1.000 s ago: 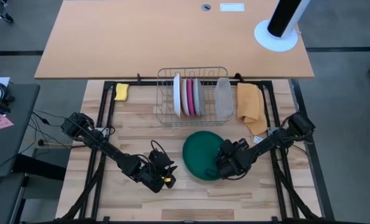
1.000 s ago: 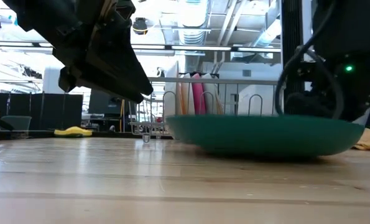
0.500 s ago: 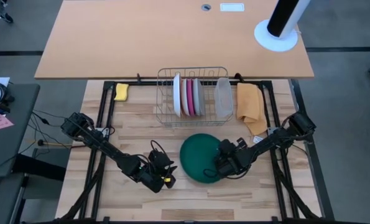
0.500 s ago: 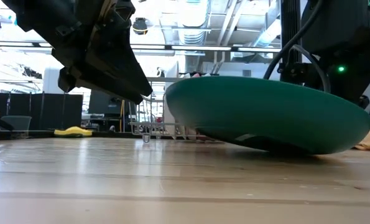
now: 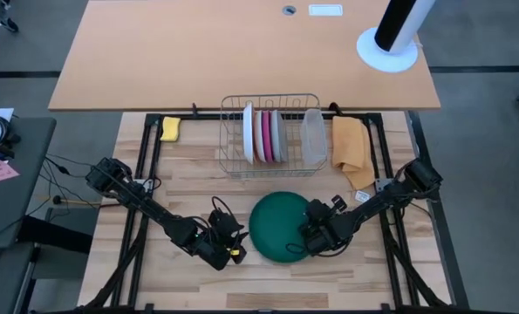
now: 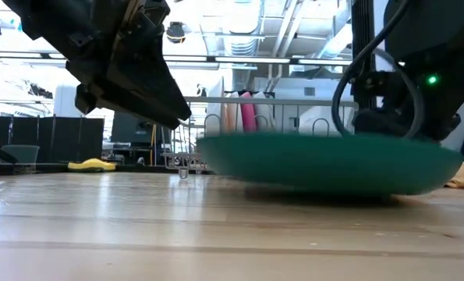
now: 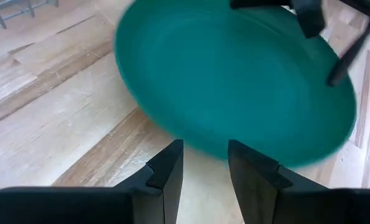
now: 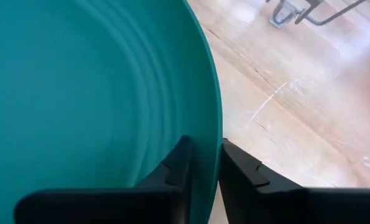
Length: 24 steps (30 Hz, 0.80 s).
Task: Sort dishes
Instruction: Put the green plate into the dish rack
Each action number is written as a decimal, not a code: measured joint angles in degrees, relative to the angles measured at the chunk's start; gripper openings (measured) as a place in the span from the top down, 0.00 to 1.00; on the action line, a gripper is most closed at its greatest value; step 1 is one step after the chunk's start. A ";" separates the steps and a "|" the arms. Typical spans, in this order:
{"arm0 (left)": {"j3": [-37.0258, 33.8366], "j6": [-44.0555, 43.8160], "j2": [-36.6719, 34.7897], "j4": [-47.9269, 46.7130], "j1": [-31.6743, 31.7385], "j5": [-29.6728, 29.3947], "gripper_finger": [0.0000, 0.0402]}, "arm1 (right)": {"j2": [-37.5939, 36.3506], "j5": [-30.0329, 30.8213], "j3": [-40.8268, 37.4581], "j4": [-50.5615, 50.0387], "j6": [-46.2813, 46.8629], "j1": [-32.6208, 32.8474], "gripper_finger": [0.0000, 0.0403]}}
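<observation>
The right gripper (image 8: 203,163) has its two fingers (image 8: 172,168) pinching the rim of the dark green plate (image 5: 281,228), one finger on each face of the edge. From the low view the plate (image 6: 325,160) hangs just above the table (image 5: 189,183), roughly level, with its shadow on the wood below. It sits over the front middle of the table, in front of the wire rack (image 5: 269,135). The right arm reaches in from the right edge of the table to the plate's right side.

The left gripper (image 7: 203,163) has its fingers (image 7: 169,168) spread a little, with nothing between them. It hovers just beside the green plate's left rim, not touching it, near the front edge of the table. The left arm comes in from the left edge.

In the rack at the back middle of the table, a white plate (image 5: 249,133), a pink plate (image 5: 264,134) and a grey plate (image 5: 277,135) stand on edge side by side. A clear tub (image 5: 313,137) stands at the rack's right end. A yellow sponge (image 5: 170,128) lies at the back left, and an orange cloth (image 5: 350,148) lies at the back right.
</observation>
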 joint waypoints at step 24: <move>14.65 13.34 -3.51 -12.06 -1.31 -0.86 0.70 | 0.04 11.19 23.49 -42.99 9.92 9.85 1.00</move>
